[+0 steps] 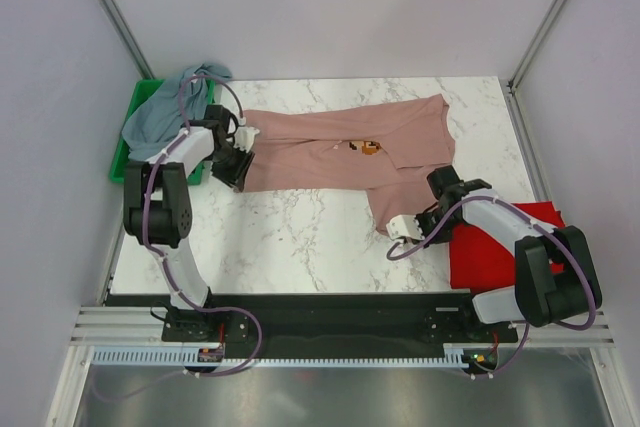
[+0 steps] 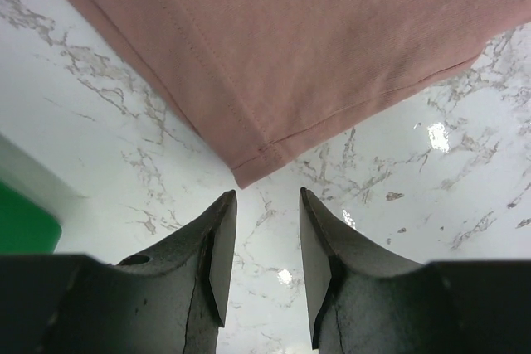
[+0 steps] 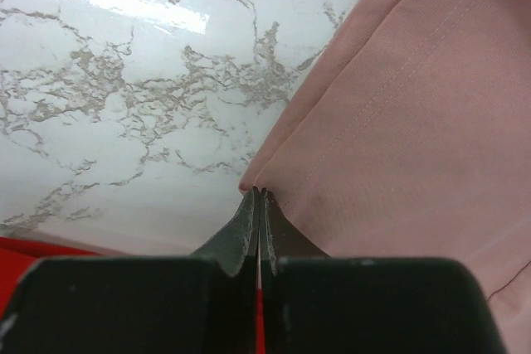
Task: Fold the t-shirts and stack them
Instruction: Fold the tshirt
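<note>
Nearest, along the near edge of the white marble-patterned table (image 1: 300,242), a black mounting bar (image 1: 330,312) carries both arm bases. Just beyond it on the right, a plain red t-shirt (image 1: 475,269) lies folded flat, with the right arm reaching over it.

The right gripper (image 3: 259,192) is clenched, its fingers pressed together with their tips at the near corner of a dusty-pink cotton t-shirt (image 1: 320,162). Whether any cloth is caught between them cannot be told.

The pink shirt is spread across the middle of the table. A small pixel-art print (image 1: 365,148) faces up, and one flap hangs toward the near right.

At the shirt's left end, the left gripper (image 2: 267,196) is released, its dark fingers (image 2: 217,238) apart and holding nothing. The hem corner lies just past the tips, not touching them.

At the far left, a grey-blue t-shirt (image 1: 165,117) is heaped in a green plastic bin (image 1: 119,159), draped over its rim.
</note>
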Controlling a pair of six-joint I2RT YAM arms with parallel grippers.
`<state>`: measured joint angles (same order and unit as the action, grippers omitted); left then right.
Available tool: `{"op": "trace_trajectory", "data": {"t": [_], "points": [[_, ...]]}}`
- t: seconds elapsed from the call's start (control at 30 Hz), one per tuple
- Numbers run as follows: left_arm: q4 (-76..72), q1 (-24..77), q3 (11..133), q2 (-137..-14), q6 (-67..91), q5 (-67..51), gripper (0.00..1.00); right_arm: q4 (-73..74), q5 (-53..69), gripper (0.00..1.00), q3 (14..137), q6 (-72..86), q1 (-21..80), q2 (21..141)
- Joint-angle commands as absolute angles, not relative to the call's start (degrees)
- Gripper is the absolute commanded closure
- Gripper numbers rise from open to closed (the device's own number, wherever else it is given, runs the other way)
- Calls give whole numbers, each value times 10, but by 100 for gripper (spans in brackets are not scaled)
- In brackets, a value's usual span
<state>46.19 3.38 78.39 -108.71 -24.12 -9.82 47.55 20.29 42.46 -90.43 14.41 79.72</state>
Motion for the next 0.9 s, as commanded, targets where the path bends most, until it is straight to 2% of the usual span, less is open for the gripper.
{"op": "trace_trajectory", "data": {"t": [0.0,0.33,0.43,0.47,0.57,0.67,0.87], "points": [[465,36,791,-1095,-254,-120,57,471,206,100,445,-890,146,802],[449,33,809,-1130,-250,-114,51,469,203,100,450,-875,146,799],[448,33,814,-1138,-248,-116,59,464,200,100,450,-864,147,795],[448,33,813,-1138,-249,-115,71,461,199,100,449,-854,147,793],[448,33,810,-1132,-250,-116,90,442,195,100,448,-813,145,776],[449,33,810,-1120,-251,-119,98,411,195,100,455,-740,139,756],[460,33,825,-1097,-265,-121,98,382,195,100,514,-667,86,744]]}}
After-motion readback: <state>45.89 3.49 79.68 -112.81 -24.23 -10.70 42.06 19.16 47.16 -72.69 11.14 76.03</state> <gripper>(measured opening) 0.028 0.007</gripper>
